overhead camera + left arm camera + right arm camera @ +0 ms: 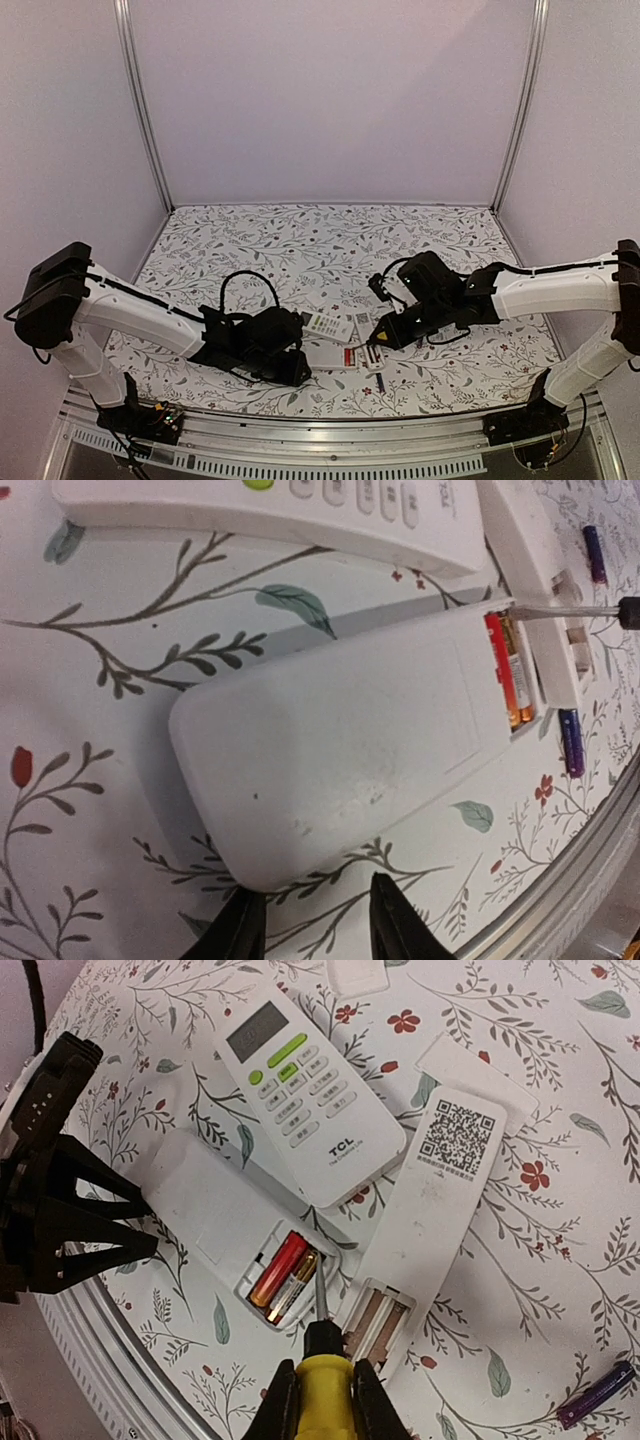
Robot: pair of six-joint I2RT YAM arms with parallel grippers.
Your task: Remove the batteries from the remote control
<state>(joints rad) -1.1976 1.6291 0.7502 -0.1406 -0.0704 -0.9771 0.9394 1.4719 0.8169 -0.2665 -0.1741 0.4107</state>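
Left end effector: jaws partly parted, nothing between, tips just short of end of white remote lying face down on floral surface. Two batteries, red and gold, side by side in open compartment of that remote. Right end effector clamped on yellow-handled screwdriver, blade tip beside gold one. Further right, purple battery lying loose on surface.

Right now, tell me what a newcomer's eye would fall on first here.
The red and gold cylindrical batteries gleam in the open compartment of the white plastic remote lying face down. The yellow-handled screwdriver, pinched in the right gripper, points its tip at them. Just beyond lies a white TCL remote with green buttons.
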